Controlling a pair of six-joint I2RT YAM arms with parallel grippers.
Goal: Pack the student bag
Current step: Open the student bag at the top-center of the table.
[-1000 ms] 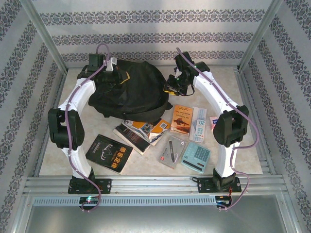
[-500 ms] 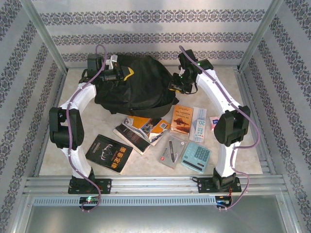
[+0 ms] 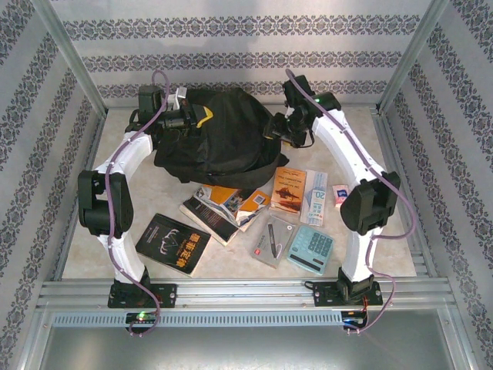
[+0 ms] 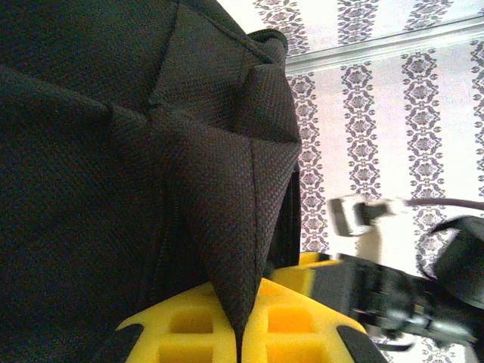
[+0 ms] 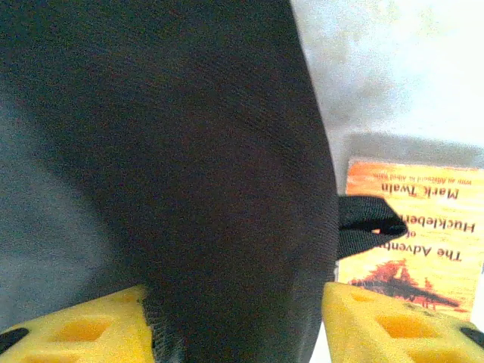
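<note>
Lying crosswise, student bag (image 3: 223,139) is pinched by left gripper (image 3: 200,120), right gripper (image 3: 271,131) gaping.

The student bag (image 4: 113,151) is coarse-woven matt black cloth, the left gripper (image 4: 240,325) has fingers (image 4: 189,321) of smooth yellow plastic, the paperback (image 5: 412,242) cover printed paper.
</note>
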